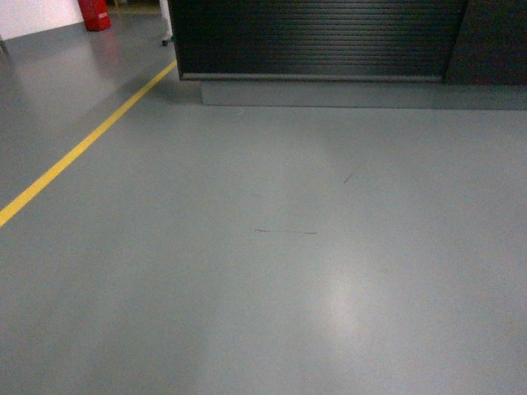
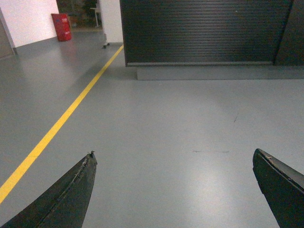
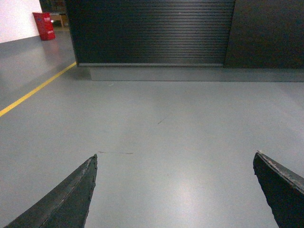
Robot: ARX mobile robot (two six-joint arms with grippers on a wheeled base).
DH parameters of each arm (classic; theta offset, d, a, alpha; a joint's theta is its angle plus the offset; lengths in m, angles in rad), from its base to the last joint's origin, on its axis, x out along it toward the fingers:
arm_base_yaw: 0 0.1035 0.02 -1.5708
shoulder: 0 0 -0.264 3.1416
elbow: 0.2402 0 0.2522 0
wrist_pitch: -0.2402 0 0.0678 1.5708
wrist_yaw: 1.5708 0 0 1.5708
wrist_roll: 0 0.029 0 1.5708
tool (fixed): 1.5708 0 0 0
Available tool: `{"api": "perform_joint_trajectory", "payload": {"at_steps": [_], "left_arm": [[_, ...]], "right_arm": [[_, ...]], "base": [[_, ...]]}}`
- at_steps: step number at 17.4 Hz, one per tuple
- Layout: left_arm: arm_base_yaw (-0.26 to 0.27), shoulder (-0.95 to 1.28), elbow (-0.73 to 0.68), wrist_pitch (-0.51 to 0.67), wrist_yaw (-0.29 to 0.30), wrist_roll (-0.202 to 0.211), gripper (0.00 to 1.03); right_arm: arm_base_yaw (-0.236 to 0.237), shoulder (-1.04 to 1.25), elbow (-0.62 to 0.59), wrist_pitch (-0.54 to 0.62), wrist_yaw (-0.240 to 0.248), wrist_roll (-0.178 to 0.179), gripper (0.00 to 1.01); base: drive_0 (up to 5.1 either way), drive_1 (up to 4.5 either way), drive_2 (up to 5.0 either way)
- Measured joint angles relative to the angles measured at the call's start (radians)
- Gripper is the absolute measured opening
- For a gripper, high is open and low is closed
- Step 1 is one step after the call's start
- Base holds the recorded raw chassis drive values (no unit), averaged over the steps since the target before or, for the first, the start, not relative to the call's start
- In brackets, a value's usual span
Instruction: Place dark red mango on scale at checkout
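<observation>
Neither the dark red mango nor the scale is in any view. The checkout (image 1: 317, 37) stands ahead across bare grey floor (image 1: 272, 271). Left gripper (image 2: 173, 190) and right gripper (image 3: 173, 190) hang spread wide, empty. The base should approach squarely, keeping right of the yellow line (image 1: 82, 148).
</observation>
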Motion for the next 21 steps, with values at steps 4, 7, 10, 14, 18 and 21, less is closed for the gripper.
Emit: {"api": "perform_joint_trajectory", "payload": {"at_steps": [4,7,10,14,18,21], "left_arm": [[0.0,0.0,0.0,0.0,0.0,0.0,0.98],[0.0,0.0,0.0,0.0,0.0,0.0,0.98],[0.0,0.0,0.0,0.003,0.0,0.0,0.98],[0.0,0.0,0.0,0.002,0.0,0.0,0.98],[0.0,0.0,0.0,0.0,-0.001,0.0,0.98],[0.0,0.0,0.0,-0.002,0.0,0.0,0.98]], "right_arm": [[0.0,0.0,0.0,0.0,0.0,0.0,0.98],[0.0,0.0,0.0,0.003,0.0,0.0,0.98],[0.0,0.0,0.0,0.001,0.0,0.0,0.98],[0.0,0.0,0.0,0.002,0.0,0.0,0.98],[0.0,0.0,0.0,0.002,0.0,0.0,0.98],[0.0,0.0,0.0,-0.001,0.0,0.0,0.98]], "base": [[0.0,1.08,-1.1],[0.0,4.27,-4.3],[0.0,4.25,-4.3],[0.0,4.25,-4.3],[0.0,4.25,-4.3],[0.0,4.25,-4.3]]}}
